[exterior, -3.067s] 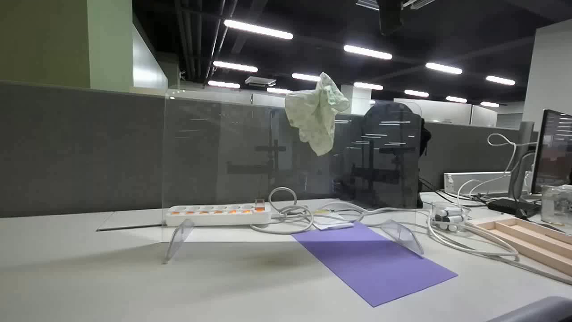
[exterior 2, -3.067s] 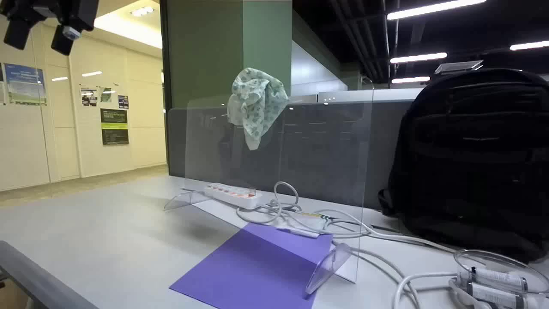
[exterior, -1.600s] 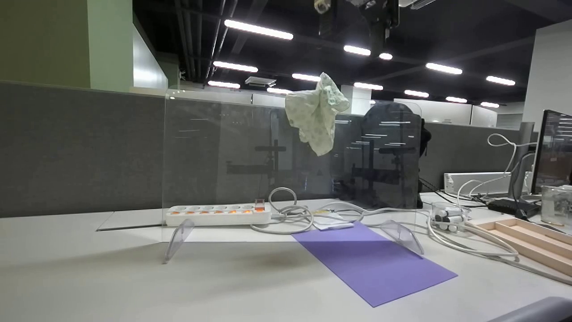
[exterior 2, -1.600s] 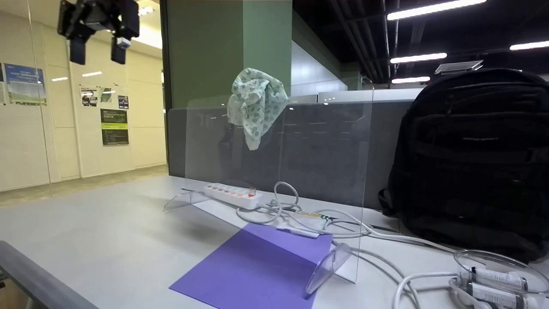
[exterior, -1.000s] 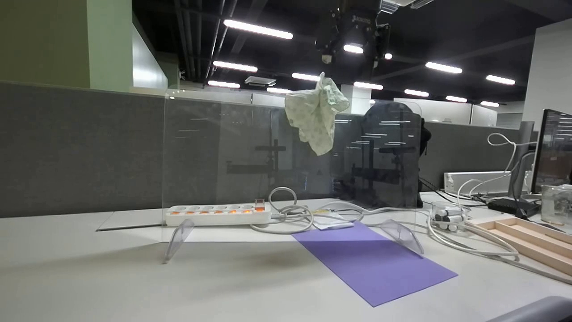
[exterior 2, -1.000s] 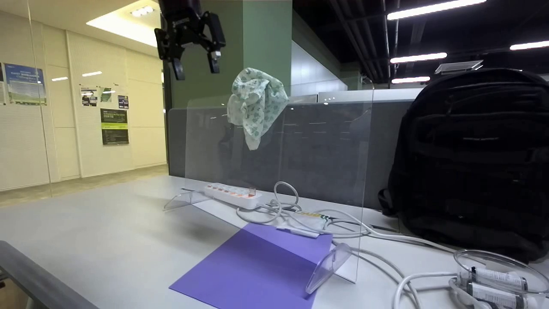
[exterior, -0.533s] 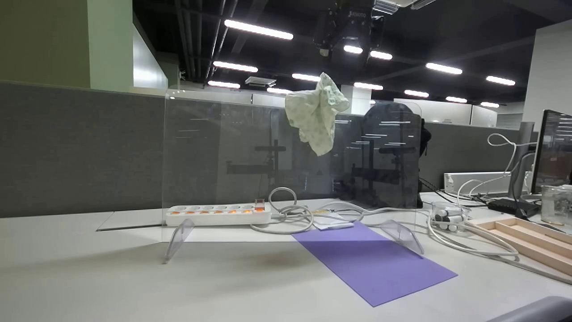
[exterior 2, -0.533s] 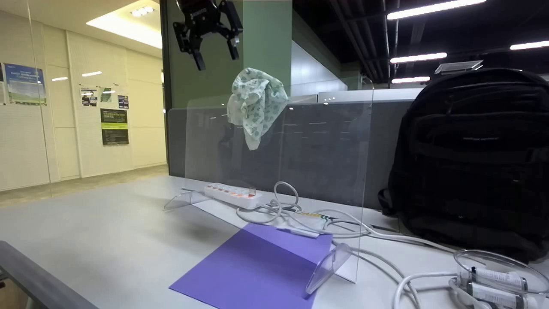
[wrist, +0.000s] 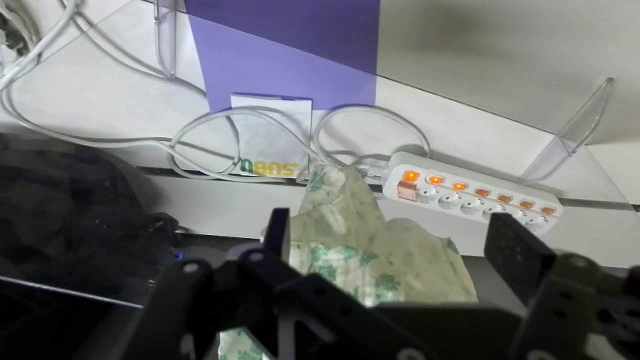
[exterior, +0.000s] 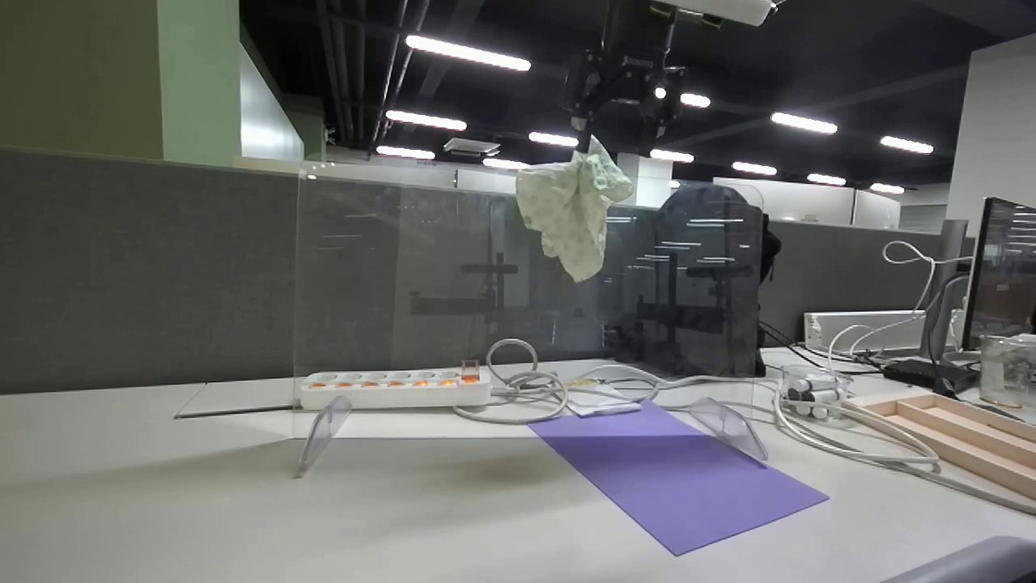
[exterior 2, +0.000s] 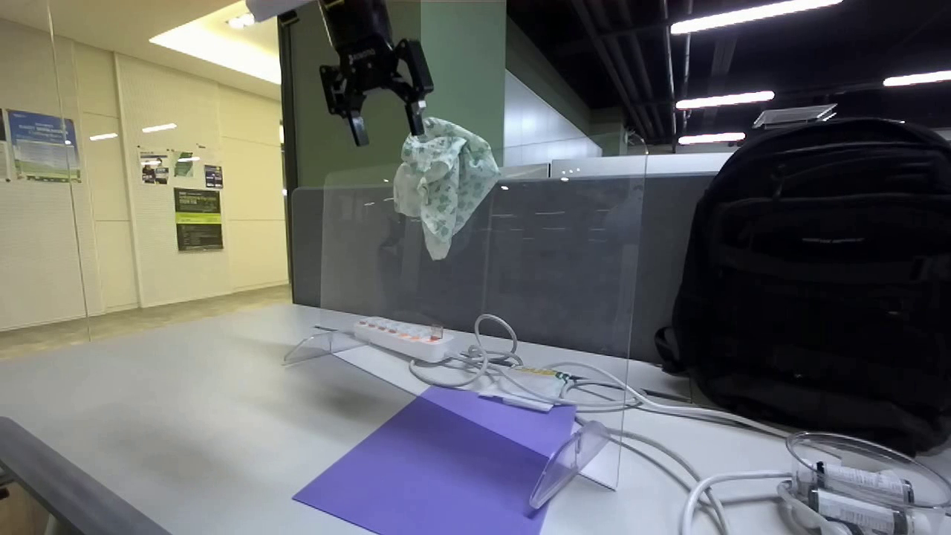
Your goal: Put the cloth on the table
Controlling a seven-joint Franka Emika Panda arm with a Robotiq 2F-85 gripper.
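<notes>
The cloth (exterior: pixel 571 202) is thin and pale with a green leaf print. It hangs crumpled over the top edge of an upright clear panel (exterior 2: pixel 565 267), well above the white table (exterior: pixel 202 510). It also shows in an exterior view (exterior 2: pixel 449 174) and in the wrist view (wrist: pixel 340 220). My gripper (exterior: pixel 618 142) is open and empty, just above the cloth's top in both exterior views (exterior 2: pixel 388 134). In the wrist view the gripper (wrist: pixel 395 240) has its fingers wide apart, with the cloth showing between them; contact cannot be told. The gripper body hides part of the cloth there.
A white power strip (exterior: pixel 396 392) and tangled cables (exterior: pixel 534 389) lie behind the panel. A purple sheet (exterior: pixel 688 486) lies partly under it. The panel's clear feet (exterior: pixel 324 437) stick out. A black backpack (exterior 2: pixel 817 290), a cup of vials (exterior 2: pixel 865 483) and a wooden tray (exterior: pixel 955 429) stand nearby.
My gripper has come into view from the top and moved over to the cloth, then lowered a little in the last half second. It stays open. The cloth has not moved.
</notes>
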